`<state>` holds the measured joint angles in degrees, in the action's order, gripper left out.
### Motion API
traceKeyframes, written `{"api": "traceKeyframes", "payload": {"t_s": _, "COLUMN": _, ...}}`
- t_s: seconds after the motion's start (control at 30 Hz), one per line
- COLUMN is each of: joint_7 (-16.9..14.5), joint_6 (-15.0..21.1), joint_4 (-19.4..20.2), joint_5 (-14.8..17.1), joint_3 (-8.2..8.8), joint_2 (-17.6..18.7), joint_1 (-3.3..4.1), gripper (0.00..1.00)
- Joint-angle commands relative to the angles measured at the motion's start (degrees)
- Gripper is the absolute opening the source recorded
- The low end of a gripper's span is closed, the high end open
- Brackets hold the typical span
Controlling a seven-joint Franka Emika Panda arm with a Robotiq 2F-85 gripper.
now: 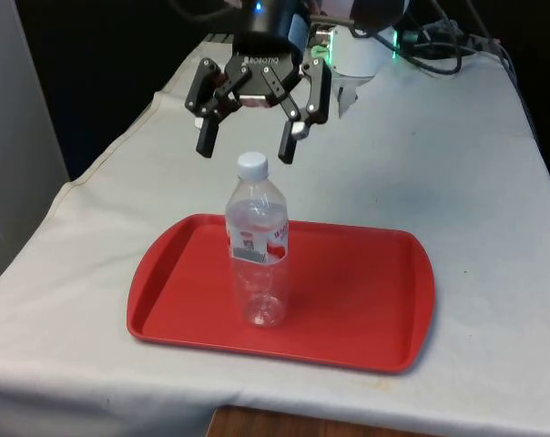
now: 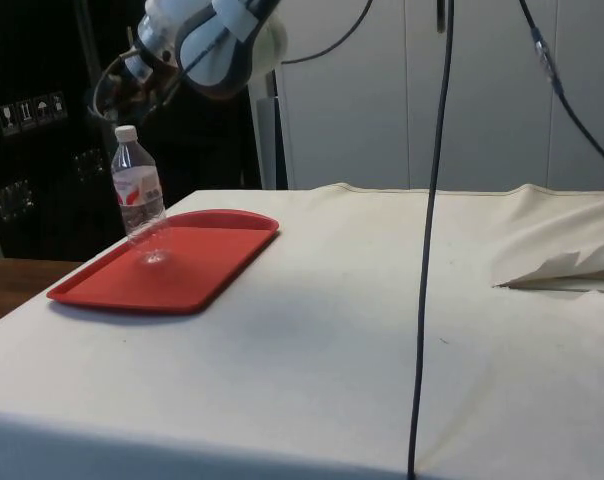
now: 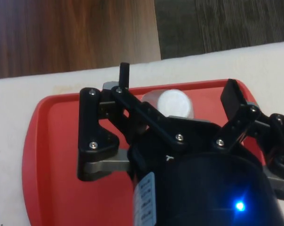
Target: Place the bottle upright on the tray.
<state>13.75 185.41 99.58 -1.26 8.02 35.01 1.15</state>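
A clear plastic bottle point(image 1: 257, 250) with a white cap and a red-and-white label stands upright on the red tray point(image 1: 366, 300), towards the front view's left of it. The black gripper point(image 1: 246, 147) hangs open just above the cap, one finger on each side and apart from it. In the side view the bottle point(image 2: 140, 196) stands on the tray point(image 2: 197, 262) with the gripper point(image 2: 122, 88) above it. From the wrist, the white cap point(image 3: 170, 101) lies between the spread fingers point(image 3: 124, 75) over the tray point(image 3: 48, 155).
The tray lies near the table's front edge on the white cloth point(image 1: 475, 173). A dark cable point(image 2: 432, 250) hangs down across the side view. The cloth has a raised fold point(image 2: 557, 268) at that view's right.
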Motion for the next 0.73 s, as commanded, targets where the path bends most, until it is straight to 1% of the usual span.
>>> {"api": "traceKeyframes", "payload": {"t_s": 0.0, "joint_7": 0.3, "joint_6": 0.3, "joint_4": 0.1, "joint_5": 0.2, "joint_3": 0.52, "joint_2": -0.4, "joint_1": 0.34, "gripper": 1.00}}
{"api": "traceKeyframes", "payload": {"t_s": 0.1, "joint_7": 0.4, "joint_6": 0.3, "joint_4": 0.0, "joint_5": 0.2, "joint_3": 0.52, "joint_2": -0.9, "joint_1": 0.29, "gripper": 1.00}}
{"api": "traceKeyframes", "payload": {"t_s": 0.13, "joint_7": 0.1, "joint_6": 0.0, "joint_4": -0.1, "joint_5": 0.0, "joint_3": 0.00, "joint_2": -0.7, "joint_1": 0.00, "gripper": 1.00}}
{"api": "traceKeyframes", "payload": {"t_s": 0.17, "joint_7": 0.4, "joint_6": 0.3, "joint_4": -0.1, "joint_5": 0.2, "joint_3": 0.52, "joint_2": -1.0, "joint_1": 0.29, "gripper": 1.00}}
{"api": "traceKeyframes", "payload": {"t_s": 0.37, "joint_7": 0.6, "joint_6": 0.3, "joint_4": -0.4, "joint_5": 0.2, "joint_3": 0.52, "joint_2": -1.9, "joint_1": 0.23, "gripper": 1.00}}
{"api": "traceKeyframes", "payload": {"t_s": 0.4, "joint_7": 0.2, "joint_6": 0.0, "joint_4": -0.5, "joint_5": 0.0, "joint_3": 0.11, "joint_2": -1.9, "joint_1": 0.00, "gripper": 1.00}}
{"api": "traceKeyframes", "payload": {"t_s": 0.43, "joint_7": 0.6, "joint_6": 0.3, "joint_4": -0.5, "joint_5": 0.2, "joint_3": 0.52, "joint_2": -2.1, "joint_1": 0.23, "gripper": 1.00}}
{"api": "traceKeyframes", "payload": {"t_s": 0.57, "joint_7": 0.6, "joint_6": 0.3, "joint_4": -0.6, "joint_5": 0.2, "joint_3": 0.52, "joint_2": -2.3, "joint_1": 0.23, "gripper": 1.00}}
{"api": "traceKeyframes", "payload": {"t_s": 0.7, "joint_7": 0.3, "joint_6": 0.0, "joint_4": -0.6, "joint_5": 0.0, "joint_3": 0.17, "joint_2": -2.3, "joint_1": 0.00, "gripper": 1.00}}
